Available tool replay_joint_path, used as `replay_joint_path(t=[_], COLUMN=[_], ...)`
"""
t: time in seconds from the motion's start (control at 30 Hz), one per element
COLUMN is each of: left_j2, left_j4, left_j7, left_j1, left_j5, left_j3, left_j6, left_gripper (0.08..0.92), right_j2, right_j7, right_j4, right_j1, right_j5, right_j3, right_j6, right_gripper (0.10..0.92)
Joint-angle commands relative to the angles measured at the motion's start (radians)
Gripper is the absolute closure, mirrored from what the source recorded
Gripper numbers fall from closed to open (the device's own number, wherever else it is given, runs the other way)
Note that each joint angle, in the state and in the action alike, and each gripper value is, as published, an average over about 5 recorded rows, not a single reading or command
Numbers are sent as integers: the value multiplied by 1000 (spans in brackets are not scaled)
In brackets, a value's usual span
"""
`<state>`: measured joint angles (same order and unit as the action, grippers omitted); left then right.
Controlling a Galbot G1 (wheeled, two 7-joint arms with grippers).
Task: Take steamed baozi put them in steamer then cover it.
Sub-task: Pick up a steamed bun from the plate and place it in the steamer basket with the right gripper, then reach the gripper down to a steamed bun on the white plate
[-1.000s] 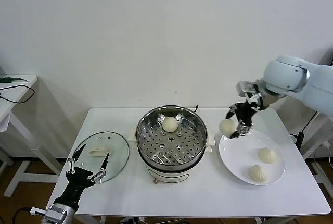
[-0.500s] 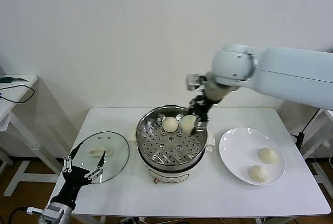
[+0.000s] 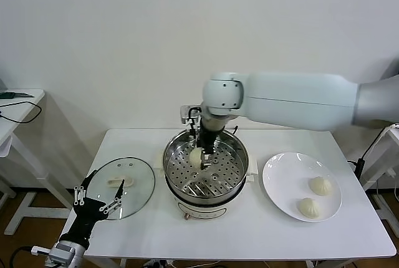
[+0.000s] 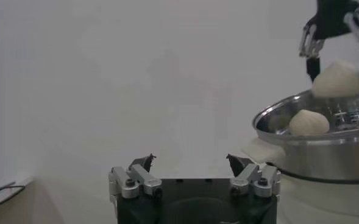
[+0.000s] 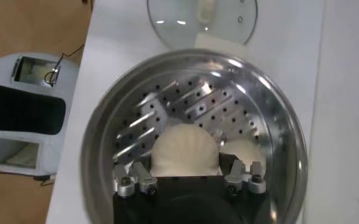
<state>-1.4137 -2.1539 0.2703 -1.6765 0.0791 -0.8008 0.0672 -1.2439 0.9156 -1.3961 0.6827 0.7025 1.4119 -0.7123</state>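
Observation:
The shiny steamer (image 3: 232,171) stands mid-table on its white base. My right gripper (image 3: 199,151) hangs just above its rim, shut on a cream baozi (image 3: 195,158) (image 5: 185,148) above the perforated tray. Another baozi (image 5: 247,153) (image 4: 309,123) lies on the tray beside it. Two more baozi (image 3: 321,186) (image 3: 307,207) rest on the white plate (image 3: 283,177) to the right. The glass cover (image 3: 134,184) lies flat on the table left of the steamer. My left gripper (image 3: 98,202) (image 4: 191,163) waits open at the table's front left, over the cover's near edge.
A small side table (image 3: 19,103) with a cable stands at the far left. The white wall (image 3: 124,43) runs behind the table. The right arm's thick white link (image 3: 299,101) spans the air above the steamer and plate.
My right arm has swung from above the plate leftward to the steamer, carrying the baozi, and has come down to just above the rim. The left arm has barely shifted.

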Motion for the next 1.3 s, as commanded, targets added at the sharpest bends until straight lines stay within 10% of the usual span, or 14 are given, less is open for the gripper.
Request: replay_joint_path(t=[0.03, 0.67, 1.3], left_j2=[1, 2, 0], left_j4=[2, 15, 14], left_j7=[1, 3, 1], left_j1=[0, 1, -12], left_j5=[0, 0, 2], left_j3=[-3, -2, 5], left_j6=[1, 10, 7], left_gripper=[177, 177, 177], right_j2=[-129, -86, 705], right_j7=[-3, 26, 389], right_j4=[178, 128, -185], right_j1=[-120, -105, 91], right_j5=[-53, -71, -330], right_j3=[-41, -54, -9], right_j6=[-11, -2, 316], right_gripper=[313, 208, 203])
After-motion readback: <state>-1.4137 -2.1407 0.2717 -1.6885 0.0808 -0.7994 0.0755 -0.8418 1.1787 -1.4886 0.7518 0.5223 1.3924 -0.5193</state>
